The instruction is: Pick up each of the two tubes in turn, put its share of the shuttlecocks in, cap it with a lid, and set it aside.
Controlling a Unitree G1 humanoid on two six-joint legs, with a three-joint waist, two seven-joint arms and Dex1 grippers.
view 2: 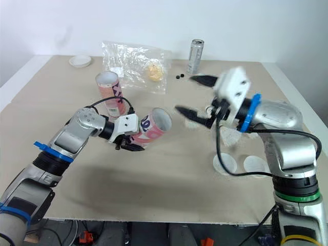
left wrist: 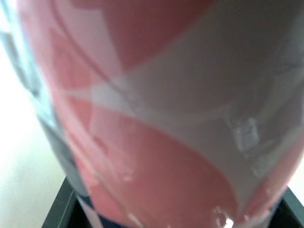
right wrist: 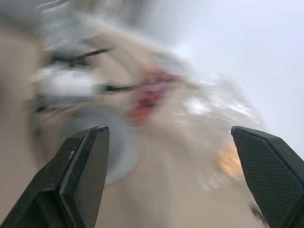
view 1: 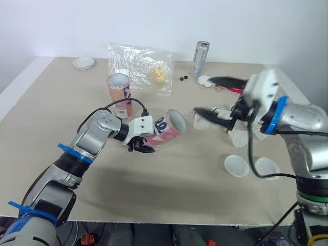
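Above the worktop (view 1: 179, 189), near its middle, our left jaws are clamped around the pink tube (view 1: 166, 128), which lies tilted between them, its open mouth toward our right jaws. Those are spread wide and empty, raised near the shuttlecocks (view 1: 237, 137). Behind stands the second tube (view 1: 119, 92), upright; two lids (view 1: 236, 165) lie nearby.

- The place looks like a robotics lab or test room, with a plain white wall (view 1: 154, 25) behind.
- A beige table (view 1: 46, 118) serves as the workbench.
- Props are spread over it: an upright tube (view 1: 119, 92), a tipped tube (view 1: 169, 128), white lids (view 1: 236, 165), a drink can (view 1: 200, 58) and a crinkled plastic bag (view 1: 136, 64).
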